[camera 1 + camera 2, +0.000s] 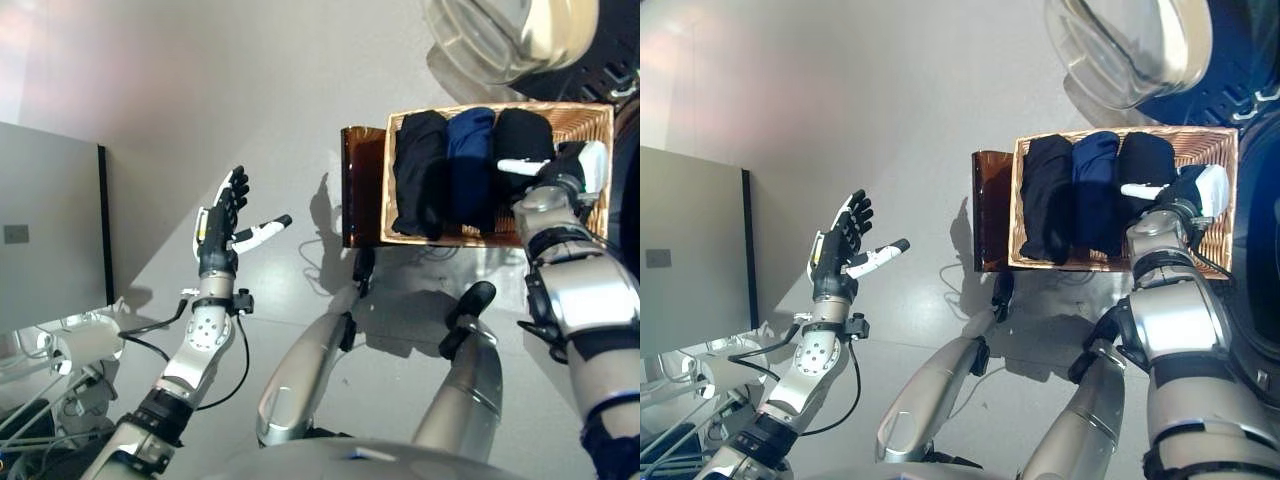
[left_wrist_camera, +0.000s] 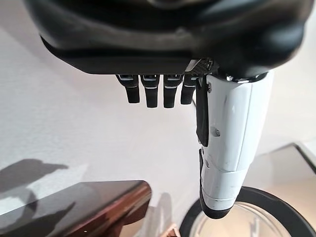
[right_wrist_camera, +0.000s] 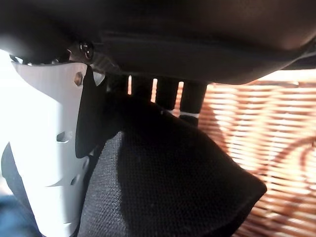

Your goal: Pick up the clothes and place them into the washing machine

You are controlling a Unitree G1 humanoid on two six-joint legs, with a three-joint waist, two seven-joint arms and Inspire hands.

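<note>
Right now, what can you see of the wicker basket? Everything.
The wicker basket is rectangular, of light tan woven cane, open-topped, and stands level on a dark brown glossy stand below the washing machine's open round door. Three rolled garments lie side by side in it: a black roll, a navy roll and a second black roll. The right hand is on the second black roll, thumb and fingers around it.

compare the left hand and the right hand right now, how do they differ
The left hand hangs over bare floor, away from the basket; the right hand is down in the basket. The left hand's fingers are straight and hold nothing; the right hand's fingers and thumb close round the black garment. Both are dark with a white thumb cover.
</note>
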